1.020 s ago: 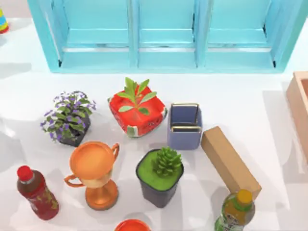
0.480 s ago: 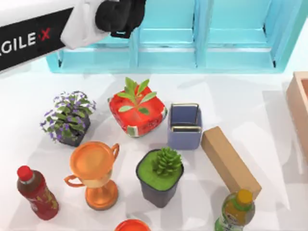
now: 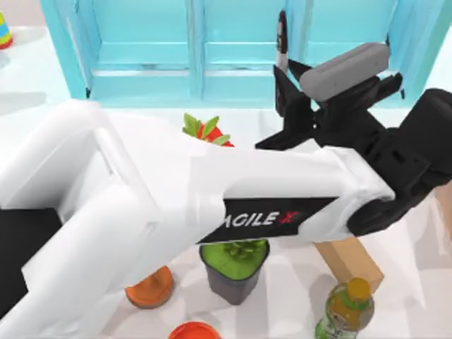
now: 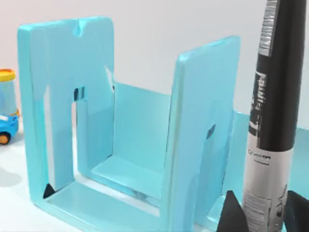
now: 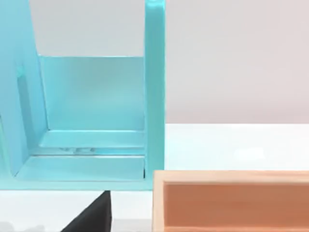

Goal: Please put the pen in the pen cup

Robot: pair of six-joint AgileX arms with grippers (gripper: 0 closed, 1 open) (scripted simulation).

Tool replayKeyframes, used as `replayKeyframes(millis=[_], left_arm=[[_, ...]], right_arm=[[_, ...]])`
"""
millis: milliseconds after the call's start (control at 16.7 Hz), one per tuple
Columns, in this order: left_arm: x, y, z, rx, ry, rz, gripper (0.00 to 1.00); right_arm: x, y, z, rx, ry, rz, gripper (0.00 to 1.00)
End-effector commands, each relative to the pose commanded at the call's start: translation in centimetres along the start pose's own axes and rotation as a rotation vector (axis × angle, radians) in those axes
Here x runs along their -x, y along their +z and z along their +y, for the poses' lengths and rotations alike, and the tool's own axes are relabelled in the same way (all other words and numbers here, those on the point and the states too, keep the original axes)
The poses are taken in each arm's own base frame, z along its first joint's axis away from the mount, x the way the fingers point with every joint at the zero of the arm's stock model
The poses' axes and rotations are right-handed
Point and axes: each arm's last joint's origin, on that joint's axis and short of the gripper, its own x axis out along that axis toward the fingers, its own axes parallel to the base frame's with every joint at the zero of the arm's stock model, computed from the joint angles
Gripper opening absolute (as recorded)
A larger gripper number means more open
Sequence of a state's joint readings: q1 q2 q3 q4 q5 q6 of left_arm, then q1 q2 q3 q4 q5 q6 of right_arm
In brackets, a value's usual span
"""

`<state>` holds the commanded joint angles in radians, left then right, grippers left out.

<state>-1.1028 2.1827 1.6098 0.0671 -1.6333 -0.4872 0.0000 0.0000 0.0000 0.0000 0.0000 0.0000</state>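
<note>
My left arm (image 3: pixel 176 212) stretches across the white bench (image 3: pixel 395 141) from the left, covering the pen cup's spot; I cannot see the cup. My left gripper (image 3: pixel 286 70) sits before the turquoise slotted file rack (image 3: pixel 233 49), its fingers (image 4: pixel 231 212) pinching the upright black-and-silver pen (image 4: pixel 270 121). The right wrist view takes in the rack and a tan wooden tray (image 5: pixel 231 200); I cannot tell the right fingers' state.

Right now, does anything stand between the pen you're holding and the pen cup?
I cannot tell. The left gripper holds the pen upright before the turquoise rack. In the top view the left arm covers the middle of the table, hiding the pen cup.
</note>
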Motion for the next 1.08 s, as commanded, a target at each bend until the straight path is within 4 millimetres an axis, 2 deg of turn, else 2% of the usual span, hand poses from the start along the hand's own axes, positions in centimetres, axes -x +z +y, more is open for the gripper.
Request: replayKeyframes(millis=[60, 180, 360, 420, 1080], left_arm=[[1.2, -0.4, -0.1, 0.003, 0.000, -0.014, 0.00], [2.4, -0.8, -0.2, 0.007, 0.000, -0.026, 0.00], [2.4, -0.8, -0.2, 0.007, 0.000, -0.026, 0.00], [2.1, -2.3, -1.7, 0.064, -0.079, 0.025, 0.00], [1.9, -1.0, -0.2, 0.007, 0.000, -0.026, 0.00]], right_arm=[[0.0, 0.0, 0.0, 0.000, 0.000, 0.000, 1.00], [0.0, 0.0, 0.0, 0.000, 0.000, 0.000, 1.00], [0.0, 0.0, 0.0, 0.000, 0.000, 0.000, 1.00], [0.0, 0.0, 0.0, 0.000, 0.000, 0.000, 1.00], [0.0, 0.0, 0.0, 0.000, 0.000, 0.000, 1.00]])
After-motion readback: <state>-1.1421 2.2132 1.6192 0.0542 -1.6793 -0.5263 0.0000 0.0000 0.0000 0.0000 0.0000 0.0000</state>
